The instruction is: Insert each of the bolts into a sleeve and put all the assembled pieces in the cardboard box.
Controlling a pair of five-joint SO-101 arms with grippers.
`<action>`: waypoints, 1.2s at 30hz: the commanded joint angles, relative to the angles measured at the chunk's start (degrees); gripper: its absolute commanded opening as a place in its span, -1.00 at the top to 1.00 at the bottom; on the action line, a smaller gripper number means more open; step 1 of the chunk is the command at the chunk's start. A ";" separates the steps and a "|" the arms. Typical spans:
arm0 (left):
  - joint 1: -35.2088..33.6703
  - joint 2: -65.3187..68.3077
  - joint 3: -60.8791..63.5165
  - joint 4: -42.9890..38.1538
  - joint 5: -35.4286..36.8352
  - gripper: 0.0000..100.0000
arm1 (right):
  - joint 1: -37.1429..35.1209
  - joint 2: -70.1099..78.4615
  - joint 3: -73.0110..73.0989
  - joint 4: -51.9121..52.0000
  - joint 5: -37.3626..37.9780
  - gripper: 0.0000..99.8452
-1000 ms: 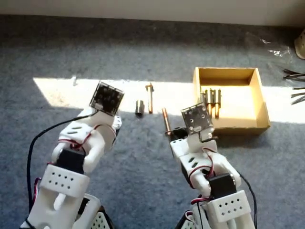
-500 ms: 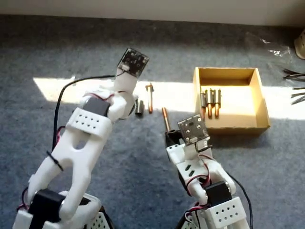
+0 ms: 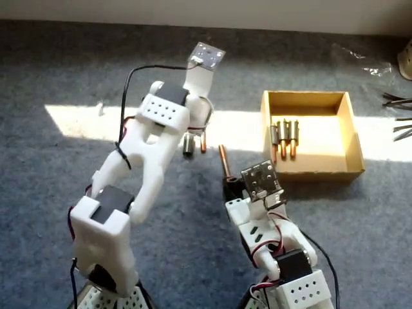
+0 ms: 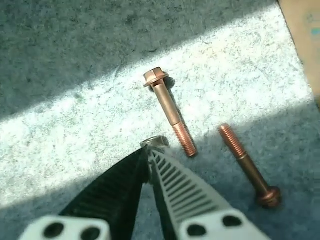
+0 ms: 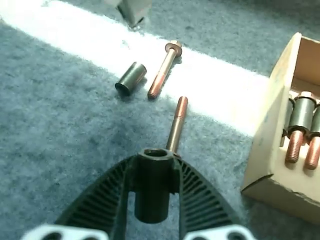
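Note:
My left gripper is shut with nothing in it; its tips sit just over the loose dark sleeve. In the high view this arm stretches out over that sleeve and a copper bolt. The same bolt lies just past the tips, and a second bolt lies apart from it. My right gripper is shut on another dark sleeve, upright, with the second bolt lying right ahead of it. The cardboard box holds three assembled pieces.
Grey carpet with a sunlit band runs across the work area. The box wall stands close beside my right gripper. Metal tools and a plastic bag lie at the far right edge.
The left arm has swung forward from the near side and now reaches over the loose sleeve and bolt. The right arm has hardly moved, still holding its sleeve.

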State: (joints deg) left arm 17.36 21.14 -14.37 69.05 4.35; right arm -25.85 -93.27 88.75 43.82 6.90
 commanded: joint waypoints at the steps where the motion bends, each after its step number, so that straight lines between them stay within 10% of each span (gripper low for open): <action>1: 3.21 3.65 -11.65 4.92 2.02 0.98 | 0.75 -0.92 -0.57 -1.54 -0.44 0.99; 36: 2.24 25.63 -35.30 9.23 18.73 0.75 | 3.47 -1.01 -0.57 0.84 -0.35 0.99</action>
State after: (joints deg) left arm 19.65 47.87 -47.25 76.97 22.90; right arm -23.03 -93.36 88.75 44.18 6.90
